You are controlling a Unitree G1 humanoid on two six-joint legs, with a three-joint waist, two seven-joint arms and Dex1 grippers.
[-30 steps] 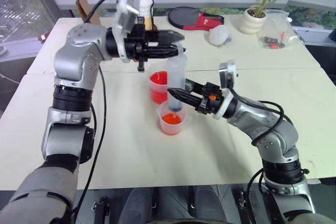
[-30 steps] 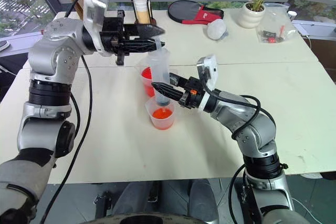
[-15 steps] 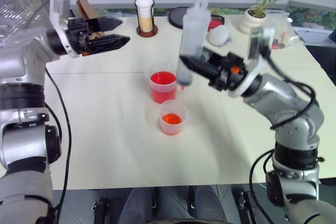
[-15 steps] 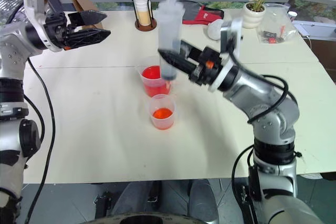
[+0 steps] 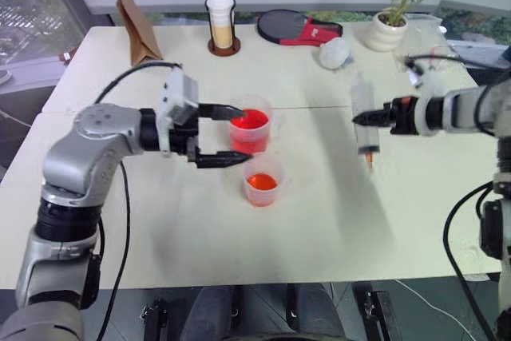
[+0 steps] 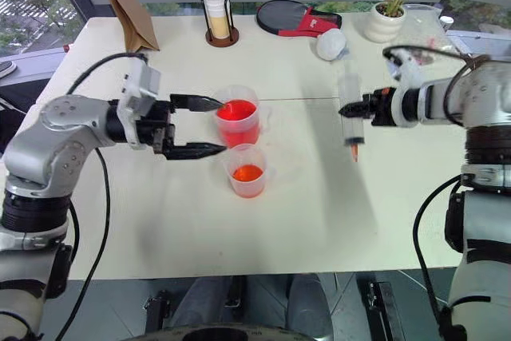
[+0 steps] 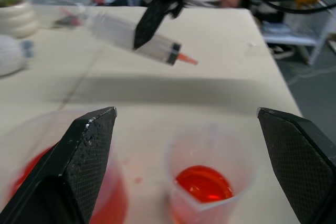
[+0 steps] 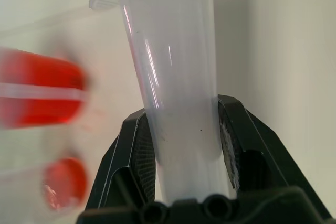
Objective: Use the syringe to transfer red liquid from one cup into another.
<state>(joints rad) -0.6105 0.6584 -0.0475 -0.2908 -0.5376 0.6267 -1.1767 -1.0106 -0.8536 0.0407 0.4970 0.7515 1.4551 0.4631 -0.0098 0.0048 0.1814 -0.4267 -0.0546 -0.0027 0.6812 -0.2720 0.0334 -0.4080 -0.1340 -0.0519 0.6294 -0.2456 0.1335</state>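
The syringe [image 6: 350, 114], clamped in the right pincer [image 6: 348, 109], should be lowered gently onto the counter [image 6: 319, 197]; the left pincer [image 6: 209, 126] is spread wide.

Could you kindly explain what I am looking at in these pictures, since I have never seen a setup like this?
This is a humanoid robot with two arms, each ending in a two-fingered black tool. Two pictures come from cameras in its head, looking down over a pale table. The other two come from cameras on its wrists, looking along each tool's fingers.

On the table stand a larger clear cup and a smaller clear cup, both holding red liquid. At the far edge are a paper bag, a potted plant and a tall glass.

The right tool is shut on a large syringe, held above the table to the right of the cups. The left tool is open beside the cups, holding nothing.
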